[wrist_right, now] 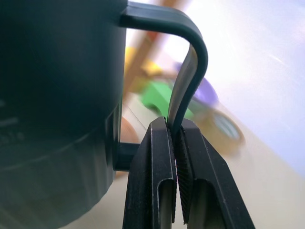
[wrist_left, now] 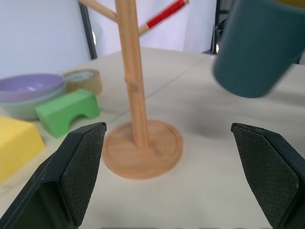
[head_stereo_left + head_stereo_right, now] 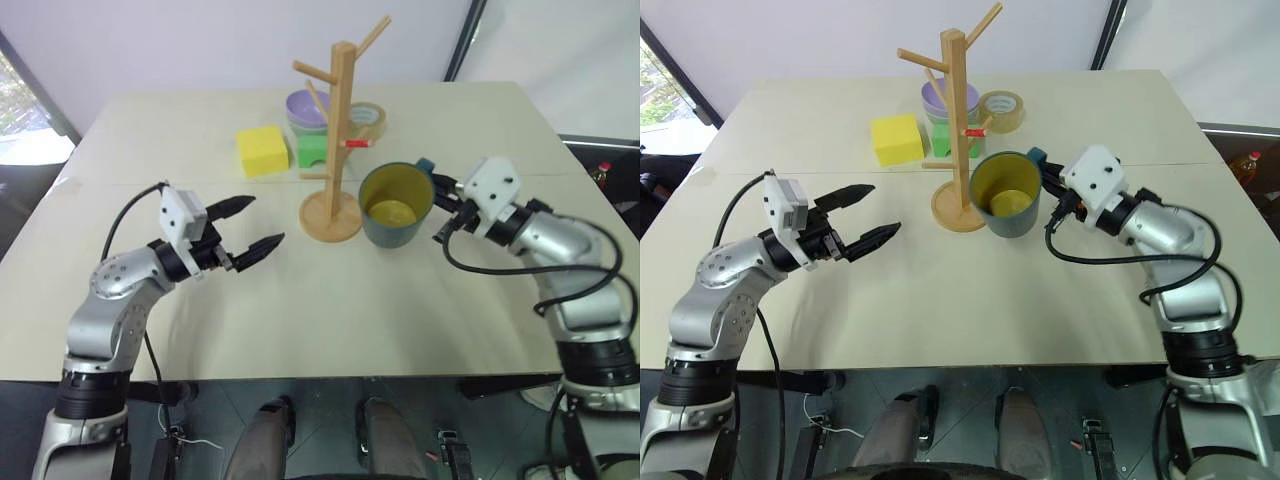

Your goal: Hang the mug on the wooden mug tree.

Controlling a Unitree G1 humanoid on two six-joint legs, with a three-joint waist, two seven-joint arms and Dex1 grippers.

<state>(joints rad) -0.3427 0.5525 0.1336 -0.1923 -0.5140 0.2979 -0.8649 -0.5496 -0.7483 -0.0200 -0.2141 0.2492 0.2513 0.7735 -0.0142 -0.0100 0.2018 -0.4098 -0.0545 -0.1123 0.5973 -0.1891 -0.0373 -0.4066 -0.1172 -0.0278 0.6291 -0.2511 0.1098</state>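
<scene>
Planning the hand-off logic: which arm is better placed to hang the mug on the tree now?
The right. Its gripper is already shut on the handle of the mug, held off the table beside the wooden mug tree. The left gripper is open and empty.

the mug (image 3: 396, 205) hangs just beside the wooden mug tree (image 3: 336, 140), whose red-tipped peg (image 3: 355, 143) juts toward it. behind the post crowd a purple bowl (image 3: 305, 105), green block (image 3: 313, 150), tape roll (image 3: 371, 119) and yellow block (image 3: 261, 150). the table (image 3: 330, 310) in front lies open.
</scene>
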